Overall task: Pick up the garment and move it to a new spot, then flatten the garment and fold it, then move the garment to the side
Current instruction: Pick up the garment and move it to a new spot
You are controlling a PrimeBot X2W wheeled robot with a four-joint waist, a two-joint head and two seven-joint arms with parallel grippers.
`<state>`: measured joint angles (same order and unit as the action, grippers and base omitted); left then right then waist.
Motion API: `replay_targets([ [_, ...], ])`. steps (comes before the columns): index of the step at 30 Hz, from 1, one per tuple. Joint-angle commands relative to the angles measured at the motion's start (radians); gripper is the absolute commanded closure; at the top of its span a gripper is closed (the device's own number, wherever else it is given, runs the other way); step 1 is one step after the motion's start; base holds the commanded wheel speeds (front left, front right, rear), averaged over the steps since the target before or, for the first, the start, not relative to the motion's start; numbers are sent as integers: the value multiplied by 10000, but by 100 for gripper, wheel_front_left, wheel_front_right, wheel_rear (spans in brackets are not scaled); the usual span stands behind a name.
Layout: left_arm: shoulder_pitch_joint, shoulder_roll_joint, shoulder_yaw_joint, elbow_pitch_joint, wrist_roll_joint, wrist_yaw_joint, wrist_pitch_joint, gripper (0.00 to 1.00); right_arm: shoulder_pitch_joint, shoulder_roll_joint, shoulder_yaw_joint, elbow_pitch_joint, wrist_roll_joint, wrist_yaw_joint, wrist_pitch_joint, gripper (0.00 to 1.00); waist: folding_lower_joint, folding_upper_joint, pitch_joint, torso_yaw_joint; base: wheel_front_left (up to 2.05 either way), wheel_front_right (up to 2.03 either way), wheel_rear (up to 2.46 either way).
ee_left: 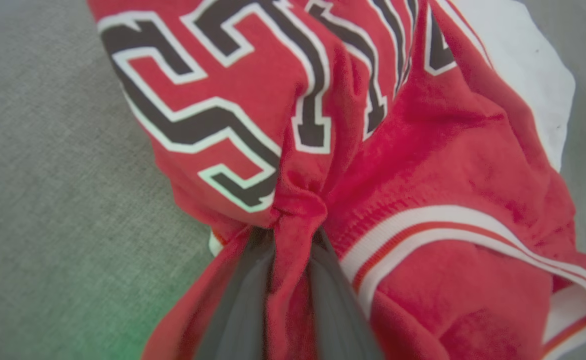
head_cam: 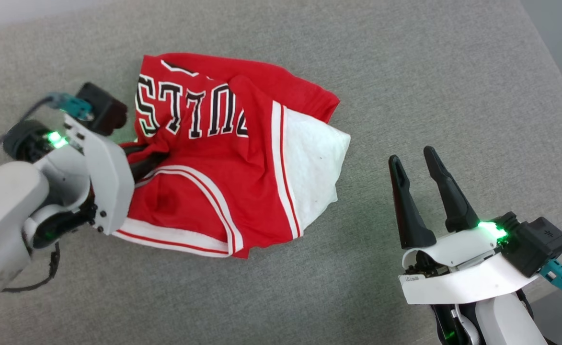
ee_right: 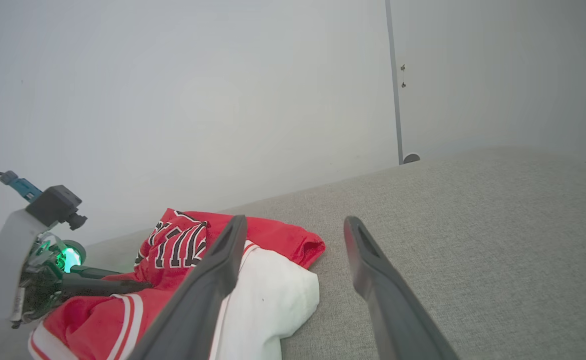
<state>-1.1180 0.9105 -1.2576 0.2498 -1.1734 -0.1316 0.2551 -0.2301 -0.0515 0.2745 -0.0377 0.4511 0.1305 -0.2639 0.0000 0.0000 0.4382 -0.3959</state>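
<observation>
Right pincer (head_cam: 411,154): placed at the near right of the scene, above the tabletop (head_cam: 453,86). Its two long dark fingers are spread wide, and bare grey covering is seen between them. It is set apart from the garment (head_cam: 204,201), a little to the right of the white sleeve (head_cam: 314,167). A green light (head_cam: 491,231) is lit on its white wrist housing, and a black camera block (head_cam: 539,244) with a teal connector is mounted beside it.

Left pincer (ee_left: 293,240): placed at the left edge of the garment. Its fingers are drawn narrow and are closed on a bunched fold of red cloth, which is seen squeezed between them in the left wrist view. Whether the fold is raised off the tabletop cannot be told.

Garment: red jersey-style shirt, laid crumpled on the tabletop, left of centre. Black lettering (head_cam: 189,112) outlined in white is carried across its far part and is seen upside down in the head view. White-and-red striped trim (head_cam: 199,184) is curved across its near part. The white sleeve is turned out on its right side, with a striped band along the seam.

Tabletop: covered in grey woven fabric. A pale wall (ee_right: 173,100) is seen beyond its far edge in the right wrist view.
</observation>
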Motion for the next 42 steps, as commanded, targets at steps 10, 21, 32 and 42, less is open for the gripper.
replay_targets([
  [10, 944, -214, -514, 311, 2155, 50, 984, 100, -203, 19, 304, -423, 78, 4, -7, 0, 0, 0, 709, -227, 0, 0, 0],
  [21, 338, -716, -370, 155, 989, 25, -750, 0, -259, 12, -48, 293, -592, 4, -7, 0, 0, 0, -141, 696, 0, 0, 0],
  [32, 90, -988, -242, -507, -244, 18, -2971, 0, -467, 9, -441, 1933, -1734, 4, -7, 0, 0, 0, -1598, 2364, 0, 0, 0],
  [42, 2527, -1427, 99, 816, -1920, 18, -5106, 0, -383, 4, -1098, 3069, -2532, 4, 89, 0, 0, 0, -2383, 3613, 0, 0, 0],
])
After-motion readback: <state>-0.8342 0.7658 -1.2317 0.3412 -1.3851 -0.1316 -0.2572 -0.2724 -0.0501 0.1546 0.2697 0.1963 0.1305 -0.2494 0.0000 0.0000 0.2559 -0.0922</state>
